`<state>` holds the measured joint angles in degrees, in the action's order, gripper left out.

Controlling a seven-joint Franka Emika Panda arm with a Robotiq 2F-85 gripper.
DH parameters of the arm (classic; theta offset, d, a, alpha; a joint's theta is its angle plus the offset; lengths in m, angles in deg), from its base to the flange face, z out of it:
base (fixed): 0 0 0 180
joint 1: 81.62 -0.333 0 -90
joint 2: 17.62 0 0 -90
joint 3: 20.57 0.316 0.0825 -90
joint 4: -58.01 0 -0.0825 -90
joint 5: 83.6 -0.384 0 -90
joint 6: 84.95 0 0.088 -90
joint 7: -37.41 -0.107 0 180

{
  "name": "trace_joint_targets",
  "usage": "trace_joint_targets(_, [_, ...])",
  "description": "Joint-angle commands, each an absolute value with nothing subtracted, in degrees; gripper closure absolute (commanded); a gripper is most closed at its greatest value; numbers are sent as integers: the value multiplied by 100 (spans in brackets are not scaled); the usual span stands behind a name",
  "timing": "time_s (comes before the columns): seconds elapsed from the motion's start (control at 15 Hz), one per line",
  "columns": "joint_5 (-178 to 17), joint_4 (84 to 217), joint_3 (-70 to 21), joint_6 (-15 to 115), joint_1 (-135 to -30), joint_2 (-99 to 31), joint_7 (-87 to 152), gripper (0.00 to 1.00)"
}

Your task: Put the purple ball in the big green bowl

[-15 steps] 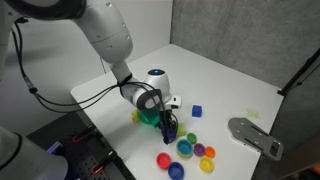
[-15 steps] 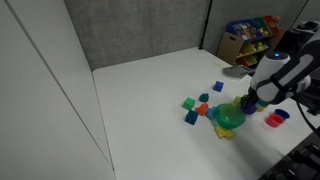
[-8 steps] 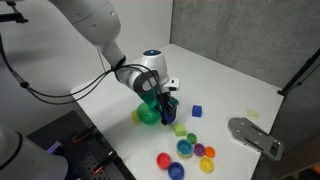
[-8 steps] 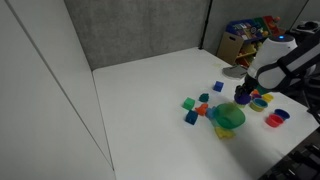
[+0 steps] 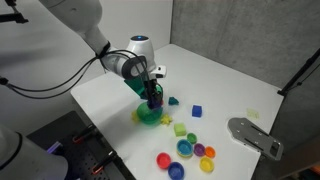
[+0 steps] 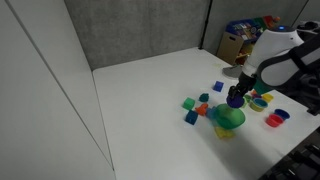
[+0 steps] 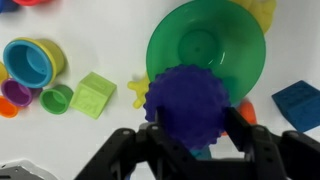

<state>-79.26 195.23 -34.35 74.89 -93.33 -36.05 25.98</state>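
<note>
The purple ball (image 7: pixel 188 108) is dark bluish-purple, with bumps. At its 12 o'clock, the big green bowl (image 7: pixel 215 45) is bright green; the table (image 7: pixel 110 30) is white.

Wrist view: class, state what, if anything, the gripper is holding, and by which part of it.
The gripper holds the bumpy purple ball, clamped across its two opposite sides. In this view the ball overlaps the rim of the big green bowl.

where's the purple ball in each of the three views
In an exterior view: purple ball centre, just above the big green bowl.
In an exterior view: right of centre, above the bowl.
Wrist view: centre, covering the bowl's lower rim.
Shared landmark: that bowl.
</note>
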Motion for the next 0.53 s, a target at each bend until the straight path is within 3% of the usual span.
trace_joint_targets(0.0, [-7974,19635,-2978,7017,-9050,-3393,2510,8])
trace_joint_targets(0.07, [-7957,19607,-2913,6839,-9016,-3398,2488,1])
trace_joint_targets(0.47, [-8329,19409,-2454,5375,-8605,-2974,2765,0])
